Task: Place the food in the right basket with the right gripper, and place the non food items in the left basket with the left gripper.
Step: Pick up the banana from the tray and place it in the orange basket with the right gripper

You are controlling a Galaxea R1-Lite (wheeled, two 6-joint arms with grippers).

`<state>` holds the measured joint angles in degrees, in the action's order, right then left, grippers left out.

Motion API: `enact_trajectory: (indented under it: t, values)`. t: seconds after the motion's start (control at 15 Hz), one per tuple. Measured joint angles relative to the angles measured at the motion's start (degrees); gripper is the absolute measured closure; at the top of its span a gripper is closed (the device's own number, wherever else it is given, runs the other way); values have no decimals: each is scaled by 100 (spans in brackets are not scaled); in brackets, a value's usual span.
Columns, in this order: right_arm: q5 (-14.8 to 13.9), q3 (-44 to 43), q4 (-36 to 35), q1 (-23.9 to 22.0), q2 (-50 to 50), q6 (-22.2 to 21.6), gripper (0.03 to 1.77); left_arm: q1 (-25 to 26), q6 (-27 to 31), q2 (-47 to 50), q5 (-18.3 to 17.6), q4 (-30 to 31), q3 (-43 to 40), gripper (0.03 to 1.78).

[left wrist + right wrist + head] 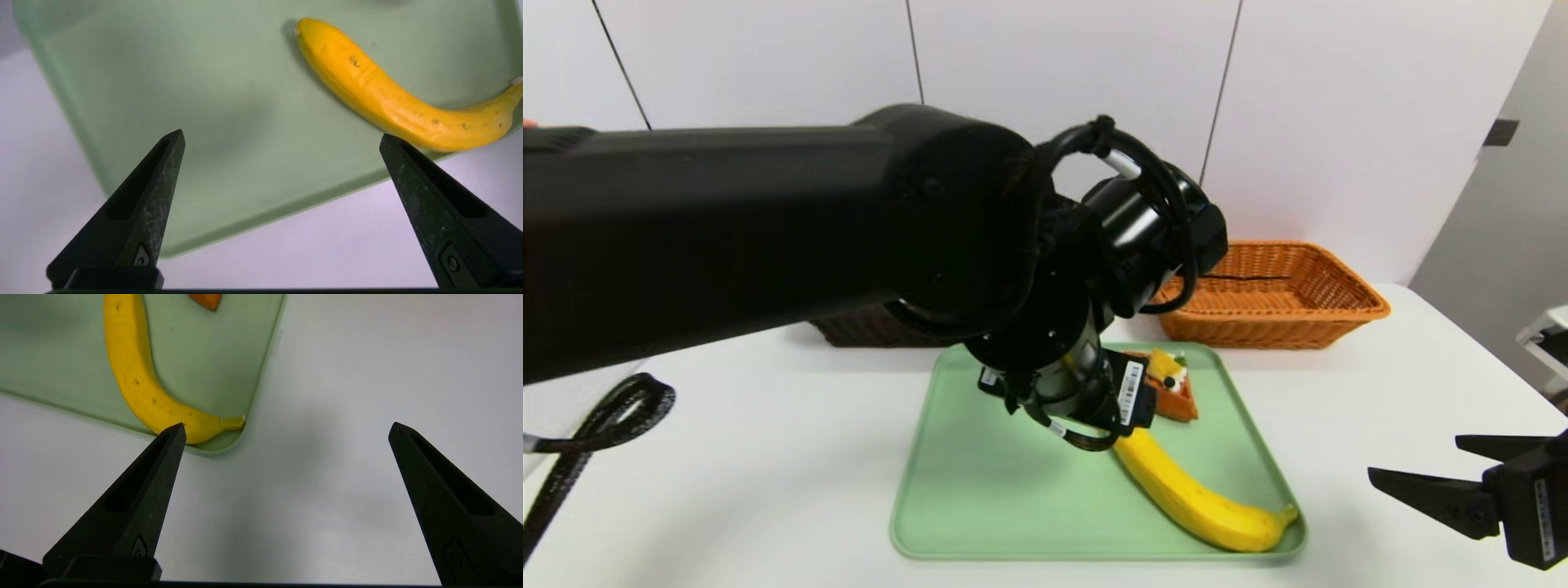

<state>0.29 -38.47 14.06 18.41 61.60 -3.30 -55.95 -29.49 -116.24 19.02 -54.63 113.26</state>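
A yellow banana (1192, 498) lies on the green tray (980, 506), its stem at the tray's near right corner. The waffle-textured pastry wedge (1172, 384) sits just behind it. My left arm (1086, 384) reaches over the tray's middle and hides its own fingers in the head view. In the left wrist view the left gripper (282, 134) is open and empty above the tray's front edge, the banana (388, 98) beside one finger. My right gripper (1413, 457) hangs open and empty over the table right of the tray. No non food items are in view on the tray.
The orange-tan right basket (1274, 294) stands at the back right. The dark left basket (866, 328) is mostly hidden behind my left arm. A black cable (605, 425) loops over the table's left side. Bare white table (327, 477) lies under the right gripper.
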Motion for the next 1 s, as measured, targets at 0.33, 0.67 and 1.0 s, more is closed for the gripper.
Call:
enact_trajectory:
  t: [0.33, 0.67, 1.0]
  values:
    - [23, -649, 13, 483, 877, -176, 9, 395, 83, 636, 157, -859, -33, 12]
    - [0, -1381, 61, 1340, 1976, -658, 9, 740, 124, 1086, 187, -1147, -323, 12]
    - [-54, -1685, 74, 1863, 2778, -896, 9, 1045, 628, 1407, 374, -1163, -845, 12]
